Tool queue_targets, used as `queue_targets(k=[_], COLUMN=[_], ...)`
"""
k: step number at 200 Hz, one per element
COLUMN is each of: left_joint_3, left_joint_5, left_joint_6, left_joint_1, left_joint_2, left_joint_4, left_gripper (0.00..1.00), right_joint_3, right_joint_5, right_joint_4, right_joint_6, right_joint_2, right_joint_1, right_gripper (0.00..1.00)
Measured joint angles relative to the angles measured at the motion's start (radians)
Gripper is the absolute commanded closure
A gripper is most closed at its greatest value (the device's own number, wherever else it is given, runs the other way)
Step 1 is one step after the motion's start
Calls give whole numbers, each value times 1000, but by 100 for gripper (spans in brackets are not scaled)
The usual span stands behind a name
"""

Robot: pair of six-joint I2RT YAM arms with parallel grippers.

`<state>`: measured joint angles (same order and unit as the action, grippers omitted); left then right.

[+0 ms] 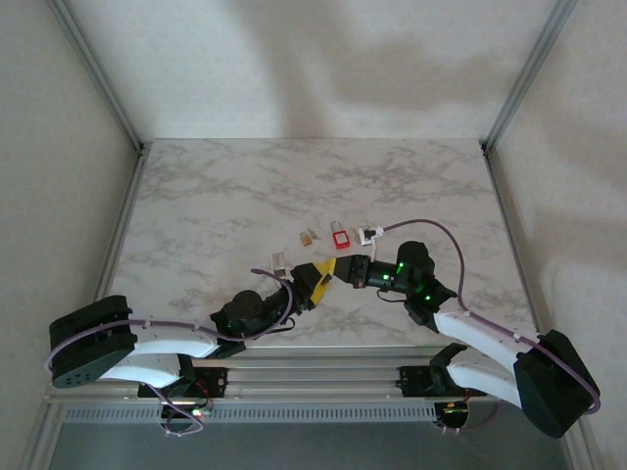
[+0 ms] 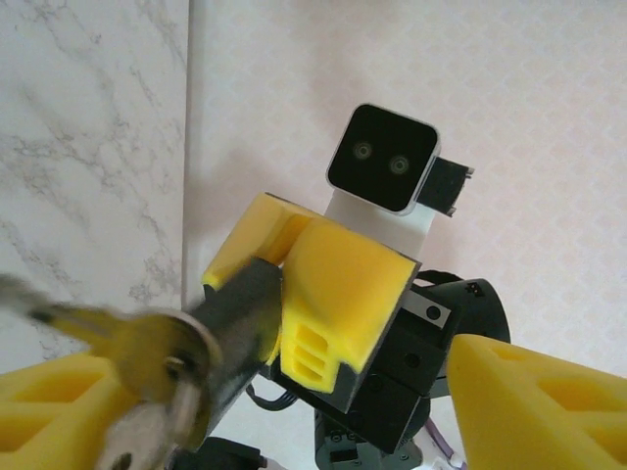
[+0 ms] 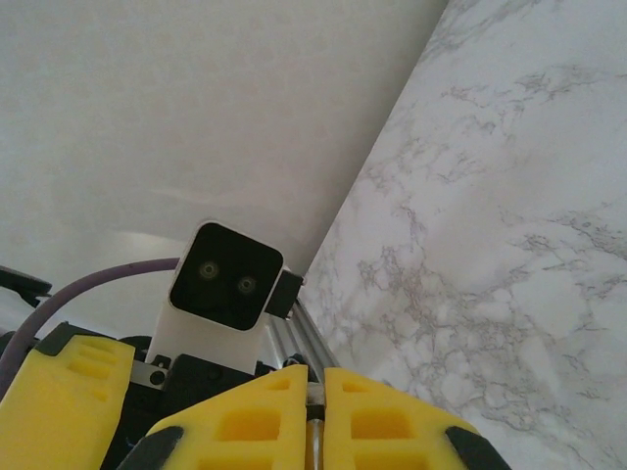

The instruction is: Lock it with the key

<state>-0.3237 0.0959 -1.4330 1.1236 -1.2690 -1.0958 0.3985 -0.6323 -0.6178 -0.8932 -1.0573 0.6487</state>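
One dark lock (image 2: 245,318), blurred and close to the lens in the left wrist view, juts out from between the right arm's yellow fingers (image 2: 343,289). At its free end hangs a ring of keys (image 2: 147,357): a brass-coloured one, a silver one below it, and a blade pointing off to the left, all out of focus. Whether a key sits in the lock cannot be told.

The right gripper (image 3: 315,387) is clenched. In its own camera the two pads press together with only a sliver of metal showing in the seam.

The left gripper (image 1: 318,277) faces it nose to nose. Its fingers (image 2: 549,397) stand well apart, one at each bottom corner of the left wrist view, and the keys dangle just above the one on the left. Contact there is too blurred to call, and nothing is visibly gripped.

From above, the two grippers meet over the near middle of the marble table (image 1: 225,196), so the lock is up in the air between them. Just beyond them on the tabletop lies a red padlock (image 1: 340,238). A small tan piece (image 1: 310,236) is on its left, the right arm's white wrist camera is in the air on its right, and the pale thing nearer the left arm is that arm's own wrist camera. A purple cable (image 1: 431,227) loops over the right arm.
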Motion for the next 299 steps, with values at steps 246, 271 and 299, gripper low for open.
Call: queue_targets(k=[246, 271, 299], left_joint_3=[31, 34, 40], left_joint_5=[27, 29, 29], left_joint_6=[26, 31, 39], left_joint_1=[0, 0, 3], left_joint_2=[99, 130, 161], left_joint_4=[97, 129, 157], left_gripper=[89, 97, 100], right_joint_3=[10, 12, 13], right_joint_5=[-43, -46, -46], right_joint_4=[-122, -132, -134], right_joint_6=[-89, -96, -98], right_joint_2=[-42, -47, -47], right_joint_1=[5, 11, 20], right_gripper=[100, 100, 95])
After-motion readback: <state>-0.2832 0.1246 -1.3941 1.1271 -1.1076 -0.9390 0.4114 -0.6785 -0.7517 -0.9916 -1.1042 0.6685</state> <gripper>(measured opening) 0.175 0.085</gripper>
